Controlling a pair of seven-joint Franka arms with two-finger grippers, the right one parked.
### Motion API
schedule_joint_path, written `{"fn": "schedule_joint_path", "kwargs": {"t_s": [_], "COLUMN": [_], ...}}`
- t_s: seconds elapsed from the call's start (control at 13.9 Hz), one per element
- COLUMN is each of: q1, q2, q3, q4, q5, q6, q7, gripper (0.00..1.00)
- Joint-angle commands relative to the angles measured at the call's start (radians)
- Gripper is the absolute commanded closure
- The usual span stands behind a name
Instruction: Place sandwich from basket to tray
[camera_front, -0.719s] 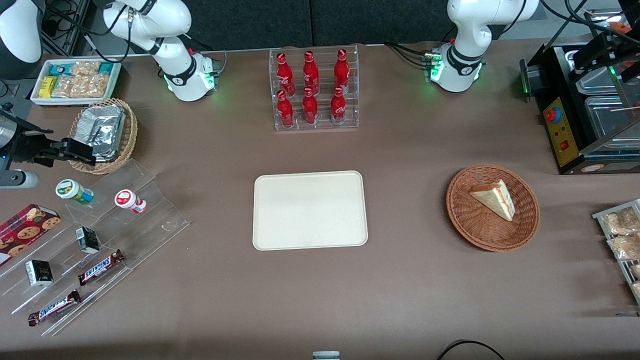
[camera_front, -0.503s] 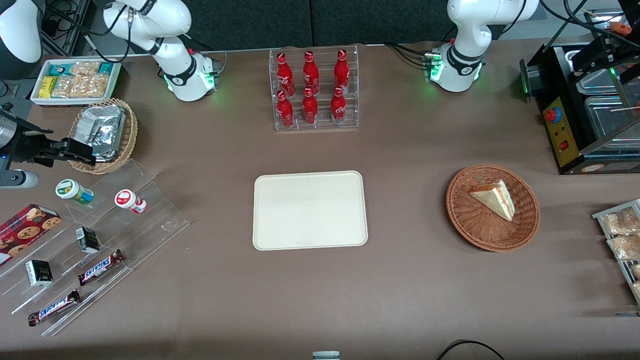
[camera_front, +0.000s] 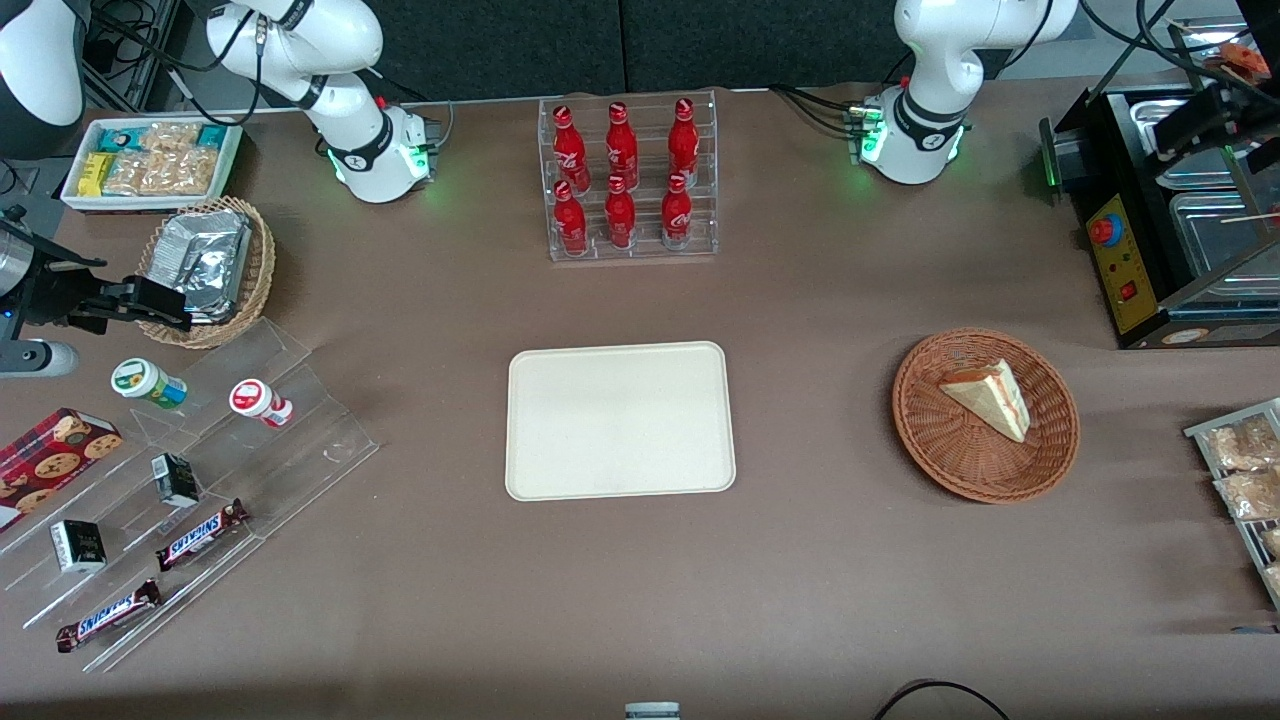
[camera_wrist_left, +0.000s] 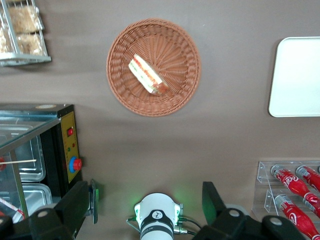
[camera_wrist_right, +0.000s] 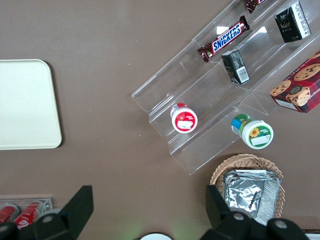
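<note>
One sandwich (camera_front: 986, 396) lies in the round basket (camera_front: 960, 470), toward the working arm's end of the desk (camera_front: 850, 580). It stands on edge with its point up, so it looks easy to pinch from above. The tray (camera_front: 620, 420), in the middle, waits bare. The end effector (camera_wrist_left: 150, 210) hangs high above the desk, looking straight down at the basket, fingers wide apart, holding nothing.
</note>
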Motion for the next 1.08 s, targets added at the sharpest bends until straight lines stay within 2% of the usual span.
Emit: {"fn": "schedule_joint_path", "kwargs": {"t_s": [0.0,0.5,1.01], "q1": [0.000,0.031,0.049], "q2": [0.026,-0.006,-0.009], "q3": [0.019,0.030,0.045], "q4": [-0.055,-0.345,-0.629], "q5": [0.011,0.020,0.019], "q6": [0.066,0.392,0.713], "q7": [-0.043,-0.202,-0.463], "gripper": [0.00,0.00,0.00]}}
